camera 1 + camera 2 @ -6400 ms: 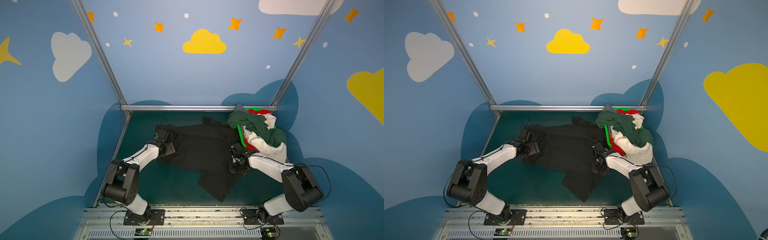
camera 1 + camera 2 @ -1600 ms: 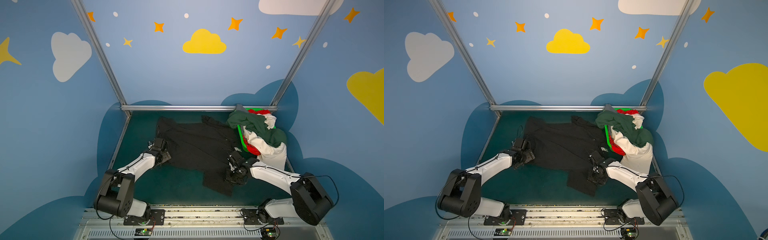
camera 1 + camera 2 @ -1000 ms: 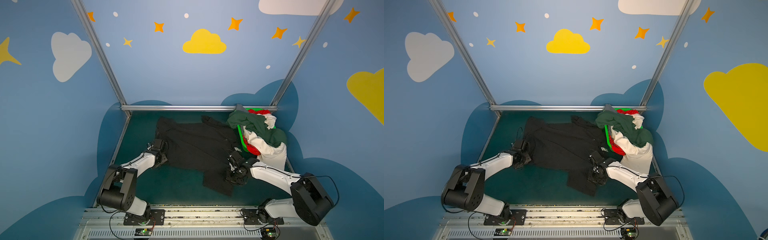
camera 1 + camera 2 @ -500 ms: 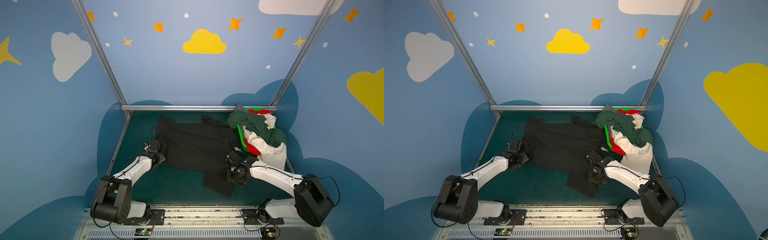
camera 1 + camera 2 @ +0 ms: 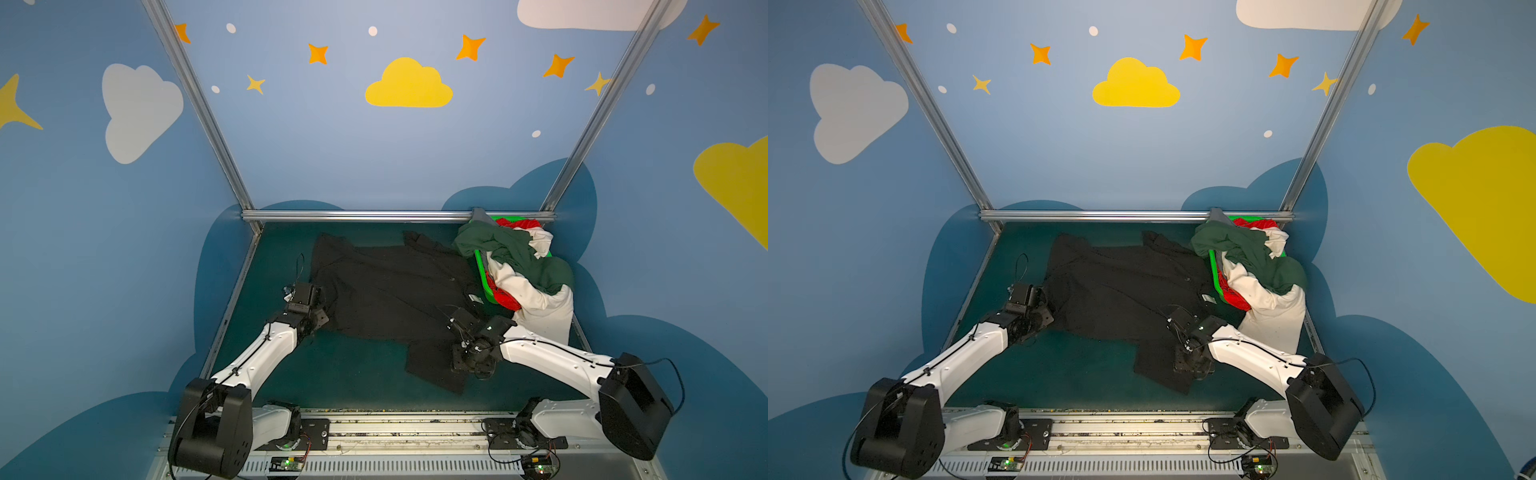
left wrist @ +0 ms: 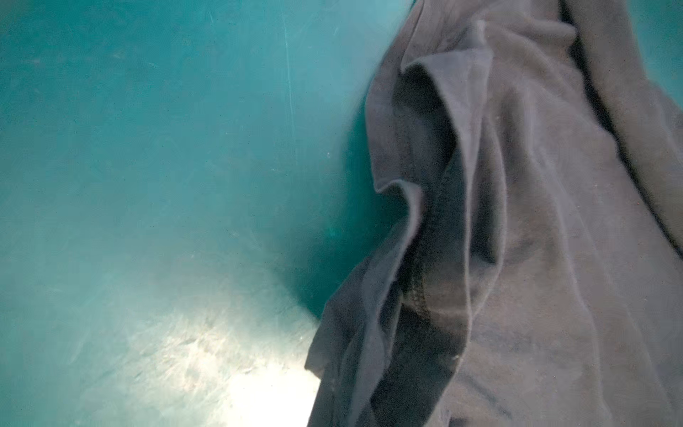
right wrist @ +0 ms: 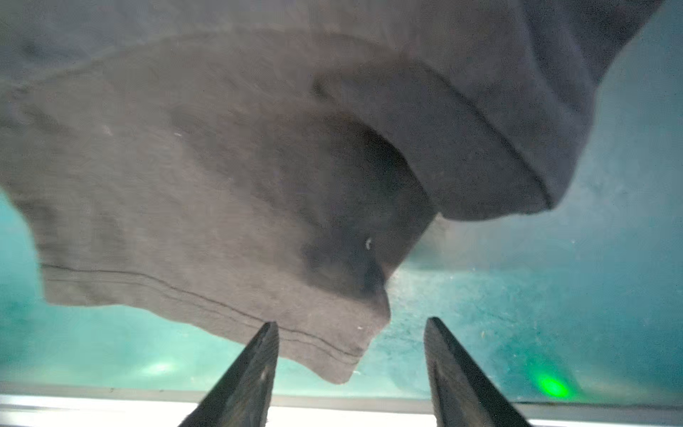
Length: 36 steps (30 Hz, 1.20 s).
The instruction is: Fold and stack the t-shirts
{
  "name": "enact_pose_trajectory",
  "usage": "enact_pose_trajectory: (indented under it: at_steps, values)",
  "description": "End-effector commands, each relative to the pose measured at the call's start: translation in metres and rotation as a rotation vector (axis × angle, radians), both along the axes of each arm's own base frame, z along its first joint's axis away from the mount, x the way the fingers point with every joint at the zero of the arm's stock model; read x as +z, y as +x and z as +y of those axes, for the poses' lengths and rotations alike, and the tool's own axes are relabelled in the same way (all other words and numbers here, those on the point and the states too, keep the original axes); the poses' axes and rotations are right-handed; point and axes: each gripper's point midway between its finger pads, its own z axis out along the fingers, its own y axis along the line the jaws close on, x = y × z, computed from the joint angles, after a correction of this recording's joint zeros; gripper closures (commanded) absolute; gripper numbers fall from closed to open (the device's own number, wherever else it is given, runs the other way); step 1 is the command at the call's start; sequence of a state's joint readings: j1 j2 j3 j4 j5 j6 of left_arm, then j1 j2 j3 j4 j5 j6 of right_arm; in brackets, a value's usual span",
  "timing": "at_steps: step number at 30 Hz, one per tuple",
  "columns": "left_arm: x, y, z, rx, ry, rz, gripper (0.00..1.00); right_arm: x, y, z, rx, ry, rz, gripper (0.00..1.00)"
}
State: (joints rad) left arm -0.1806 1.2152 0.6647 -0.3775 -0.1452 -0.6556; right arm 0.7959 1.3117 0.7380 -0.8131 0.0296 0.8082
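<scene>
A basket (image 5: 480, 270) heaped with shirts (image 5: 528, 257) overlaps the black t-shirt (image 5: 386, 291) at far right. The left claw (image 5: 321, 321) is clenched at its left edge, the right claw (image 7: 351, 321) released.

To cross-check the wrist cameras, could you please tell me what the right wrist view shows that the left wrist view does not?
Only the right wrist view: the right gripper, its dark fingers standing apart, the stitched hem corner of the large black cloth t-shirt showing between them, and a silver metal rail along the teal tabletop's edge.
Only the left wrist view: raised, rumpled folds along a shirt edge, plus a bright glare patch.
Both: that shirt lying on the tabletop.
</scene>
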Motion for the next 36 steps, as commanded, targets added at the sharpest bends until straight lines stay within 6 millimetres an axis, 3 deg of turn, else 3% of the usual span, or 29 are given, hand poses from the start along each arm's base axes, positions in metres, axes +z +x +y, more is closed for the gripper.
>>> enact_pose_trajectory:
  at_steps: [1,11,18,22,29,36]
  values:
    - [0.004,-0.007,0.005,0.023,0.005,-0.001,0.96,-0.009,-0.006,-0.002,0.004,-0.019,0.033,0.38]
    - [0.006,-0.015,0.007,0.039,-0.004,-0.016,0.96,-0.031,-0.010,0.013,0.026,0.026,0.090,0.42]
    - [0.010,-0.031,0.021,0.105,0.031,-0.034,0.96,-0.031,-0.005,0.020,0.041,0.037,0.085,0.78]
    - [0.010,-0.052,0.037,0.190,0.056,-0.049,0.96,-0.027,-0.007,0.022,0.050,0.040,0.088,0.99]
    - [0.008,-0.108,0.077,0.409,0.131,-0.109,0.96,-0.019,-0.015,0.022,0.083,0.040,0.109,1.00]
    - [0.019,-0.135,0.095,0.508,0.136,-0.248,0.96,-0.015,-0.029,0.026,0.127,0.063,0.169,1.00]
